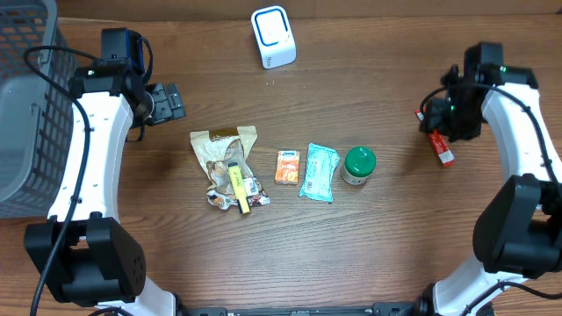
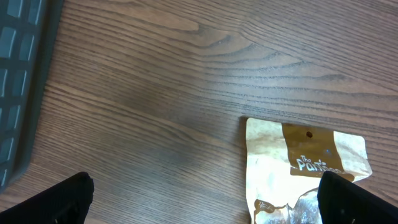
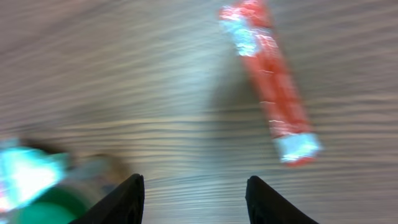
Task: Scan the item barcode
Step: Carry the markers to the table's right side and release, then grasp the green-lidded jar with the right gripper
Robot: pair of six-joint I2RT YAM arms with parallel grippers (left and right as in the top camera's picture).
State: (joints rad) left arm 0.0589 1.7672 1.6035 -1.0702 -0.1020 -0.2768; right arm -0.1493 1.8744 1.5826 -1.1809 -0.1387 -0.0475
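A white and blue barcode scanner stands at the table's far edge. A red wrapped bar lies flat on the wood at the right. In the blurred right wrist view the red bar is ahead and to the right of my right gripper. My right gripper hovers over the bar's near end, open, with only bare wood between its fingers. My left gripper stands wide open at the left, holding nothing. Its fingers frame bare wood and the corner of a tan snack bag.
In a row mid-table lie the tan snack bag with a yellow item on it, an orange packet, a teal packet and a green-lidded jar. A grey mesh basket fills the left edge.
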